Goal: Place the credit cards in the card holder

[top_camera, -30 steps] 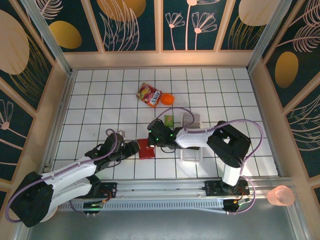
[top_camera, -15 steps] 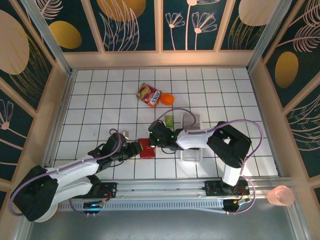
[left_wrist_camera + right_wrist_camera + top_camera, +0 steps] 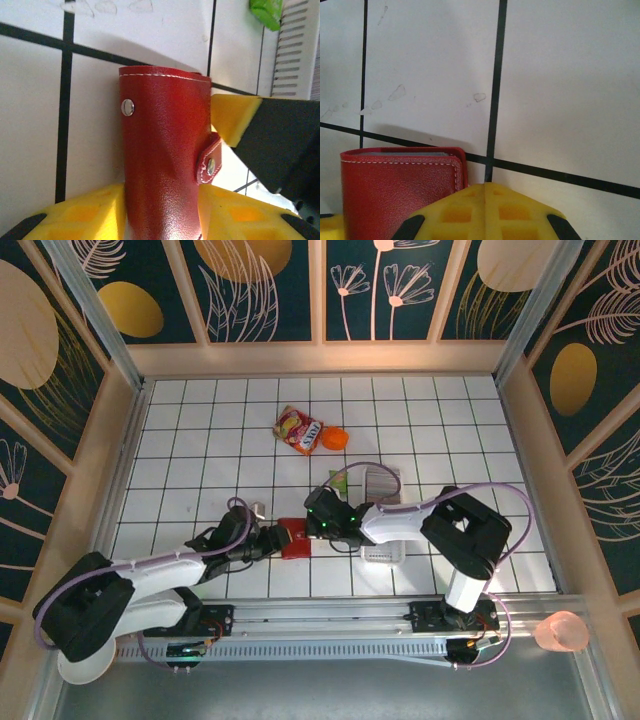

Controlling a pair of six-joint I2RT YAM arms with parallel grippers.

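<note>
Card holder (image 3: 295, 538): red, folded, on tiled bench (image 3: 200, 440), between tools.
Left tool (image 3: 162, 196): pads set at both flanks; firm clamp not confirmable.
Right tool (image 3: 485, 192): closed, empty, tip butted against holder edge.
Risk: holder skidded or buckled if pushed while unclamped.

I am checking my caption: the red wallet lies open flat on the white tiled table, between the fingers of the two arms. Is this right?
Not quite. The wallet is folded shut, not open flat; the left wrist view shows its snap tab fastened over the edge. The rest holds: it is on the white tiled table, between the left fingers and the right fingers.
</note>
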